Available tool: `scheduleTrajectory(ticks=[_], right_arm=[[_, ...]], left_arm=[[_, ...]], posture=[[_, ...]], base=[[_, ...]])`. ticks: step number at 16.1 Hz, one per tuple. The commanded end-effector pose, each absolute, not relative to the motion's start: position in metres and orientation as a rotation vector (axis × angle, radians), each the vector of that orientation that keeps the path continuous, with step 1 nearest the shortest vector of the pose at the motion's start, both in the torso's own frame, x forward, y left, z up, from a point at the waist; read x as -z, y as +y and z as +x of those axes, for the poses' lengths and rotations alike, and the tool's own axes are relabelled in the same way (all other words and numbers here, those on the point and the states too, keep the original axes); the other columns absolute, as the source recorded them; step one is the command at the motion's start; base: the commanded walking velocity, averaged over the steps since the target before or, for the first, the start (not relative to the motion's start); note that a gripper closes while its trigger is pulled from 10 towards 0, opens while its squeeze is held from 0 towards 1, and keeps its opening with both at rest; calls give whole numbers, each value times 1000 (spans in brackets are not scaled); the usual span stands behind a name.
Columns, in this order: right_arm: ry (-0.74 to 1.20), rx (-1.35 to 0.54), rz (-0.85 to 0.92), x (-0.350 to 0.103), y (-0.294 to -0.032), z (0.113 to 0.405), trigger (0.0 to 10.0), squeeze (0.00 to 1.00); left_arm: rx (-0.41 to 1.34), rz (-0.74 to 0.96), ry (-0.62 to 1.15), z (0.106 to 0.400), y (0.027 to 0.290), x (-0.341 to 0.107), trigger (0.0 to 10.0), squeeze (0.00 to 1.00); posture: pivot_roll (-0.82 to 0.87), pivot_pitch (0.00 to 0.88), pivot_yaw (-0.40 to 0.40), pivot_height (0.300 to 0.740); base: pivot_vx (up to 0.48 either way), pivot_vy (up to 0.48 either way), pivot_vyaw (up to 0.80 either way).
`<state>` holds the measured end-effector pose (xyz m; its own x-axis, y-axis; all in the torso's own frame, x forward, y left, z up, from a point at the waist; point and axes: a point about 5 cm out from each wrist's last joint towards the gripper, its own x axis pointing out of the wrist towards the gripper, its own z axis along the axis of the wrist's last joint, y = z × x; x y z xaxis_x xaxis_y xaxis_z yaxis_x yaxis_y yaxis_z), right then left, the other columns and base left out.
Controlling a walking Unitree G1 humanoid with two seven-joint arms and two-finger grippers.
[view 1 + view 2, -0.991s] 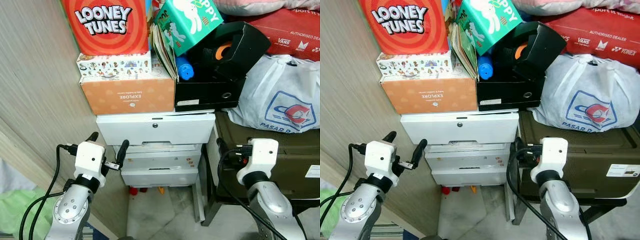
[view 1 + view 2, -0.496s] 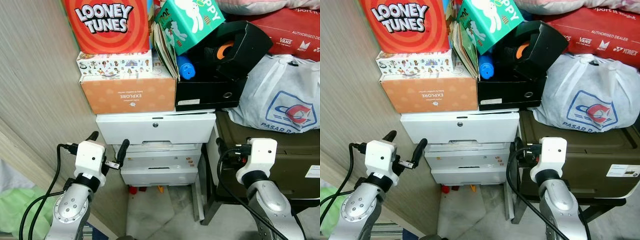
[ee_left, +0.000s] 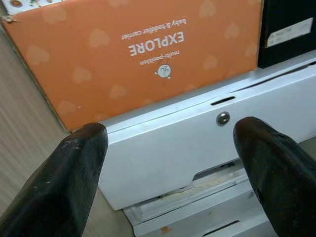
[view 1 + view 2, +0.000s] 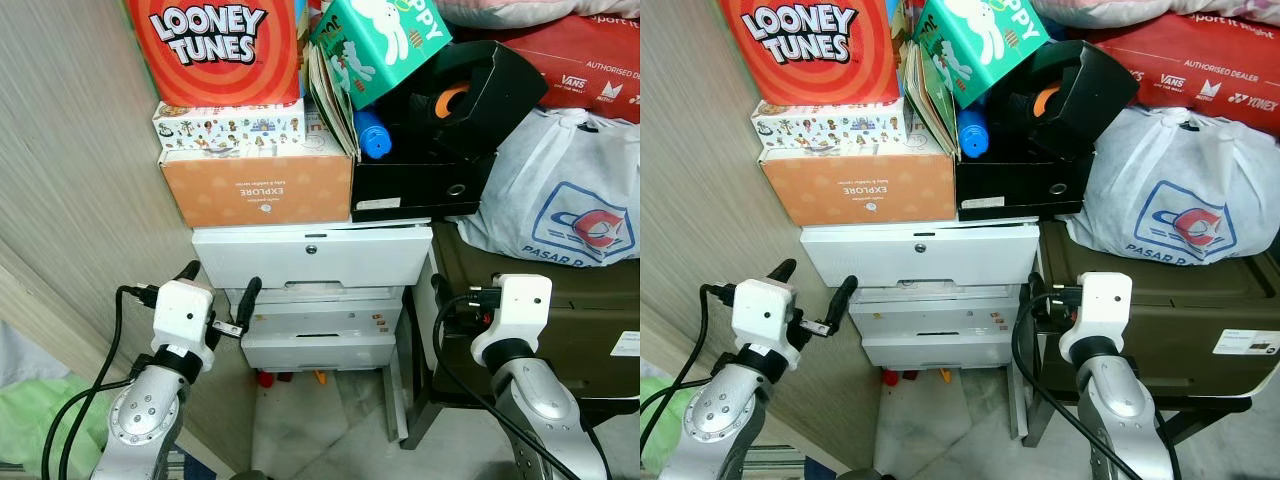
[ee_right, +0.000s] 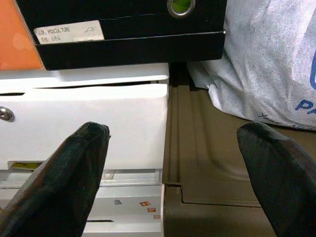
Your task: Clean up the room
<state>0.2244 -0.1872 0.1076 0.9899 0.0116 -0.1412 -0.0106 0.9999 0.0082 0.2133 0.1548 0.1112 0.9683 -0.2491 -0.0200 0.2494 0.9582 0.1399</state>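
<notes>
Tight corner here: white drawer unit [image 4: 312, 258] is wedged between the wood wall [image 4: 70, 200] and a dark green bin [image 4: 560, 300], with boxes [image 4: 255, 185] piled on top. Only a small patch of floor [image 4: 300, 420] is free below. Left gripper [image 4: 218, 297] and right gripper [image 5: 173, 163] both hang spread wide, holding nothing, just short of the top drawer.

White drawer unit [image 4: 312, 256] at my 12 o'clock, against wood-grain wall. Directly on its top: orange box [image 4: 258, 188] toward 11 o'clock, black box [image 4: 415, 188] just beside it toward 1 o'clock, the two touching. Dark olive storage bin [image 4: 530, 290] at my 2 o'clock, touching drawer unit's side; white plastic bag [image 4: 560, 195] resting on its lid. Tiled floor [image 4: 300, 420] at 6 o'clock under drawer unit; small red and orange bits [image 4: 290, 379] lying on it, too small to identify.
</notes>
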Motion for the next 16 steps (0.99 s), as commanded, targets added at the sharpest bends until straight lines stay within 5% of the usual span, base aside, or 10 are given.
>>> scheduleTrajectory(ticks=[1, 16], right_arm=[[150, -16, 5, -107, -187, 226, 10000, 0], [156, -23, -5, -106, -187, 228, 10000, 0]], left_arm=[[258, 152, 3, 214, 156, -111, 10000, 0], [269, 149, 3, 215, 154, -110, 10000, 0]], posture=[[-77, 0, 23, 740], [-82, 0, 21, 740]], base=[[0, 0, 0], [0, -16, 0]])
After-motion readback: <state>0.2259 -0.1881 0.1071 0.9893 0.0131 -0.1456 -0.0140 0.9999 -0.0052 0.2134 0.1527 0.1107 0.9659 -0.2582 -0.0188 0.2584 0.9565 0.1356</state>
